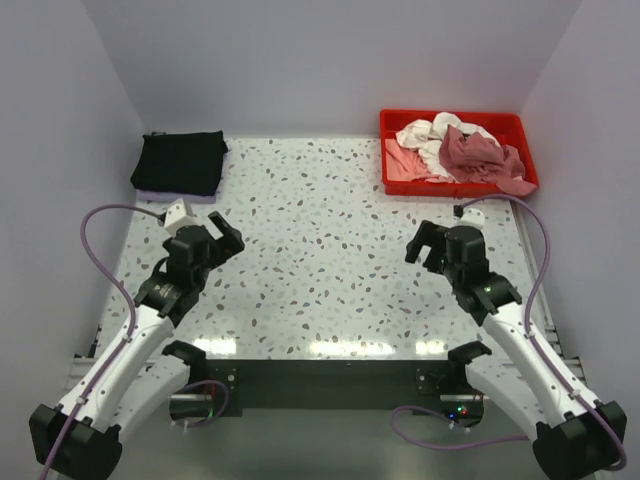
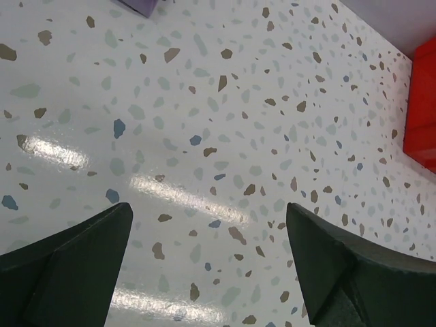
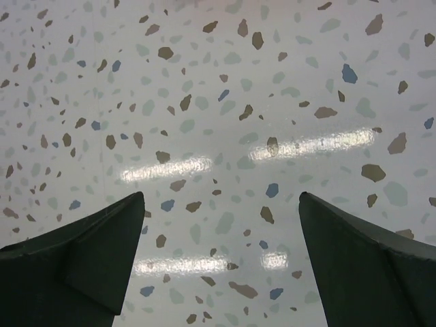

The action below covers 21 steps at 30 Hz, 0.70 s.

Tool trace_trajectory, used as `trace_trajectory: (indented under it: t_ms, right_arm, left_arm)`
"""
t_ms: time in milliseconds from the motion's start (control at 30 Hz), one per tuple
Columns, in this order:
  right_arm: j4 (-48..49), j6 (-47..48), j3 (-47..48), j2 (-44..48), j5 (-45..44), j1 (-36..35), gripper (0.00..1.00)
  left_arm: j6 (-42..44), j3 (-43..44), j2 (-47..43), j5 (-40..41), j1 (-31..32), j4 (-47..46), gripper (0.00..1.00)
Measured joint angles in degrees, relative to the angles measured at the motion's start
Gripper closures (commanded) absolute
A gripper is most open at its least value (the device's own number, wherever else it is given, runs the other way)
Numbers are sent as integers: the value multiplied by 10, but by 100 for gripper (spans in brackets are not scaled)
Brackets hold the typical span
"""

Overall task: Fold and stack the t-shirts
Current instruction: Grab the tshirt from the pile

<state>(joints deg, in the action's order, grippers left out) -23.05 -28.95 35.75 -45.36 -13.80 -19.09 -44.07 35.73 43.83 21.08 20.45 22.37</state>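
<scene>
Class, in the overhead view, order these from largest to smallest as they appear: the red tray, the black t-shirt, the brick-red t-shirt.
1. red tray
2. black t-shirt and brick-red t-shirt: nearly alike, and the brick-red one is crumpled, so I leave them unranked.

Counted 1 folded black cloth t-shirt (image 1: 180, 162). 1 crumpled dusty brick-red cloth t-shirt (image 1: 475, 150). White cloth (image 1: 425, 135) and pale pink cloth (image 1: 403, 165) lay in same heap, shirt count unclear. 1 rigid bright-red plastic tray (image 1: 500, 115). 1 speckled terrazzo table (image 1: 320, 220). 2 black two-finger grippers: left gripper (image 1: 226, 232), right gripper (image 1: 420, 245).
</scene>
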Motion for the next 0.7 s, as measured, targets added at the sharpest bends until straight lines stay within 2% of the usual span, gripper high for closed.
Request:
trace_trajectory:
  t_ms: [233,367,533,600,700]
  right_arm:
    - [43,0,0,2,-2,0,1]
    - [57,7,34,-64,-38,0,1]
    - [37,33,235,-251,-92,19,1]
    - [47,41,320,-321,-91,42,1]
    - [48,45,397,-391,-67,90,1]
  left_arm:
    - [-10,0,2,15,0,0,0]
    - [-17,0,7,26,0,0,0]
    - [-18,3,11,34,0,0,0]
    - [-18,4,10,35,0,0,0]
    - [-18,4,11,34,0,0,0]
